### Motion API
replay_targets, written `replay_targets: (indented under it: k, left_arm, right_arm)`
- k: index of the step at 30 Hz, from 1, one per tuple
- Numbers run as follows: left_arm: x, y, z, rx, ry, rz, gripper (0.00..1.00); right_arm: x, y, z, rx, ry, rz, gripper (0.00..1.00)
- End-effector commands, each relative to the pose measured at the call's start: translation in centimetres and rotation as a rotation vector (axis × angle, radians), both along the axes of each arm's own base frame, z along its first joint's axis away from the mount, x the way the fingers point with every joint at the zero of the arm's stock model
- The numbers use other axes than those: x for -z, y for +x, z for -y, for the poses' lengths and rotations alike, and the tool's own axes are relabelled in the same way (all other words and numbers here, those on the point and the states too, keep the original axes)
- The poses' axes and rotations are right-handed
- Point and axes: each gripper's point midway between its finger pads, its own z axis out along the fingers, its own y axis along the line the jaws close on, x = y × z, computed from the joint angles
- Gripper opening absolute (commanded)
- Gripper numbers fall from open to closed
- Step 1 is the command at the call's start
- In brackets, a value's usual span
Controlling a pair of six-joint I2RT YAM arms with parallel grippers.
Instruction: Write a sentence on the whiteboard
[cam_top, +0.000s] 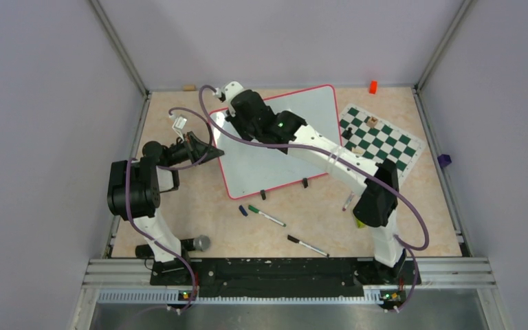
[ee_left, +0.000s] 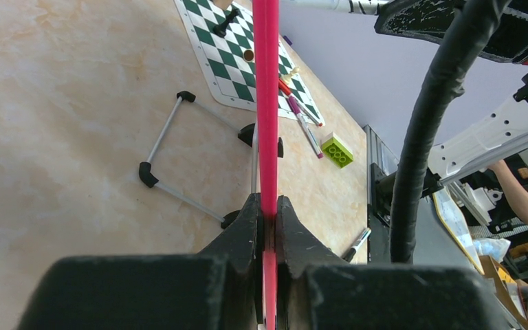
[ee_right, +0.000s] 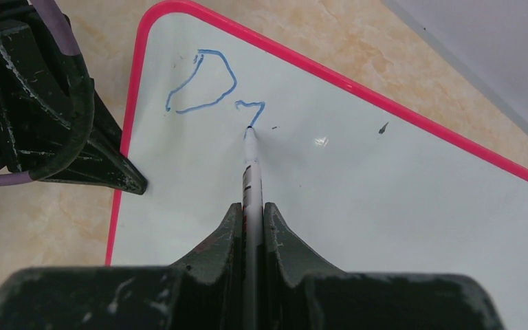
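Blue marker lettering (ee_right: 206, 103) on the whiteboard (ee_right: 399, 206) reading "D", unfinished second letter (ee_right: 251, 105) beside it (unreadable)

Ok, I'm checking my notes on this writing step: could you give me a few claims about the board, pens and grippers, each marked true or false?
1. The right gripper holds a marker with its tip on the whiteboard. True.
2. The left gripper is open, clear of the board. False: it is shut on the whiteboard's red frame.
3. The blue writing spells a whole word. False: only a "D" and the start of a second letter.
4. A green-capped marker lies on the table near the board's feet. True.
5. From above, the chess mat lies left of the whiteboard. False: it lies to its right.
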Motion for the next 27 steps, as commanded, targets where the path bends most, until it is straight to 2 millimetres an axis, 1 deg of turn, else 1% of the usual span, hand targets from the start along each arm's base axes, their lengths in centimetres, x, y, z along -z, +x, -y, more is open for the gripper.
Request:
replay_targets:
  k: [1, 4, 17, 27]
  left_arm:
    - [-2.0, -0.3, 0.3, 0.027, 0.048, 0.194, 0.0]
    - [-2.0, -0.3, 0.3, 0.028, 0.049, 0.195, 0.0]
    - [-2.0, -0.3, 0.3, 0.028, 0.049, 0.196, 0.0]
    - [-2.0, -0.4, 0.4, 0.032, 0.05, 0.197, 0.0]
  right_arm:
    - [-1.5, 1.4, -0.2, 0.012, 0.026, 0.041, 0.0]
    - [-1.6, 1.5, -0.4, 0.008, 0.031, 0.042, 0.0]
    - [-2.1, 2.8, 1.1, 0.075, 0.034, 0.053, 0.0]
    - [-2.6, 2.8, 1.5, 0.084, 0.042, 0.056, 0.0]
